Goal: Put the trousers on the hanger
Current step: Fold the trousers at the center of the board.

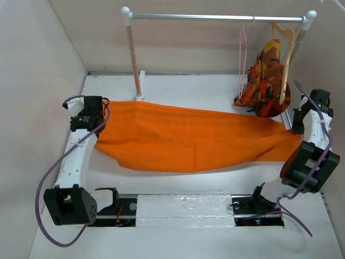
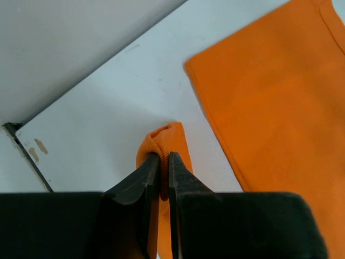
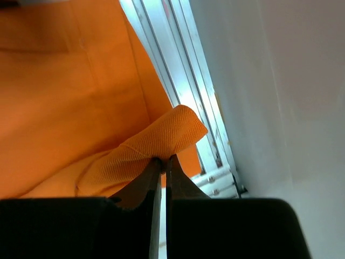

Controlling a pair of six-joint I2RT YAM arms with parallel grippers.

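The trousers (image 1: 188, 140) are seen stretched lengthwise across the middle of the white table (image 1: 188, 86), running from the left arm to the right arm, with the wider end at the left and the narrower end at the right. The left end is pinched by the left gripper (image 2: 163, 156): in the left wrist view its two dark fingers are pressed together on a small rolled fold of orange fabric, while the main spread of cloth is seen apart from that fold, to the right in that view. The right end is pinched by the right gripper (image 3: 163, 160): its jaws are closed on a ribbed edge of the cloth, which is folded over just above the fingertips. The hanger (image 1: 243, 54) is hung by its hook from the metal rail (image 1: 215, 17) at the far right of the table, behind the trousers and not touching them. Just to its right a wooden hanger (image 1: 285, 59) is hung from the same rail, and a patterned garment (image 1: 265, 81) in orange, red and black is seen hanging between the two hangers, its lower part reaching down close to the far edge of the trousers near their right end. Whether the two cloths touch cannot be told.
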